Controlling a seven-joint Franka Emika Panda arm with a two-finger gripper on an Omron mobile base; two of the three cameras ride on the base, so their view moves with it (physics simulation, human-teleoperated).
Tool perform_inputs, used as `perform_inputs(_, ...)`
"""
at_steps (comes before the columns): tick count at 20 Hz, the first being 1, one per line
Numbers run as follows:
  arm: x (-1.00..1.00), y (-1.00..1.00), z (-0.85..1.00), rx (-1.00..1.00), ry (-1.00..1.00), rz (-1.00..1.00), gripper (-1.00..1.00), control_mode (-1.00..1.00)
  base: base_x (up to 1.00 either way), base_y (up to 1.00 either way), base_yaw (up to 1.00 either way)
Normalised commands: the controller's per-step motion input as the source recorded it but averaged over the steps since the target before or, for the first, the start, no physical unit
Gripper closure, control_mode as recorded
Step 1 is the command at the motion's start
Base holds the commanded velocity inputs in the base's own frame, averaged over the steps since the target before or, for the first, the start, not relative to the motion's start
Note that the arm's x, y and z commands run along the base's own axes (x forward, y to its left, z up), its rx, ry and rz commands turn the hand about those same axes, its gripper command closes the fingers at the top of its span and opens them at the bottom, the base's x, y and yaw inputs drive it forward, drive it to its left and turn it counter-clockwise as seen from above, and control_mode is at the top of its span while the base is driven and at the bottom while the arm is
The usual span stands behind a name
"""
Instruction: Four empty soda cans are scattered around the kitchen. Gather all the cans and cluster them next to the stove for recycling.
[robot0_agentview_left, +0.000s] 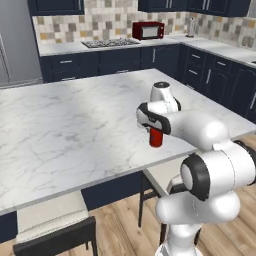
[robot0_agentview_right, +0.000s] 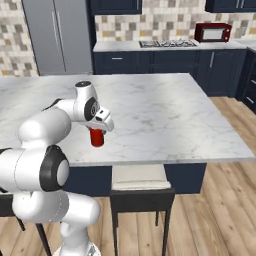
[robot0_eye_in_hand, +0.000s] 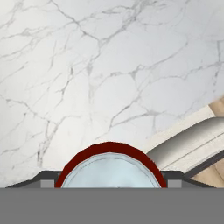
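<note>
Gripper pinches 1 red soda can upright above the marble island; stove far behind.

A big island with a white marble top sits below one red can, held upright near the front edge of the top. The far counter is also white marble, with the black stove set in it and a red microwave just beside.
</note>
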Motion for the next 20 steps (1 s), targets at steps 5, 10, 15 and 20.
perform_inputs(5,0.0,0.0,0.0,0.0,0.0,0.0,1.0,1.0,-0.36,-0.4,-0.05)
perform_inputs(10,0.0,0.0,0.0,0.0,0.0,0.0,1.0,1.0,0.05,-0.27,-0.51)
perform_inputs(15,0.0,0.0,0.0,0.0,0.0,0.0,1.0,1.0,0.06,-0.15,-0.66)
perform_inputs(20,0.0,0.0,0.0,0.0,0.0,0.0,1.0,1.0,0.11,-0.29,-0.48)
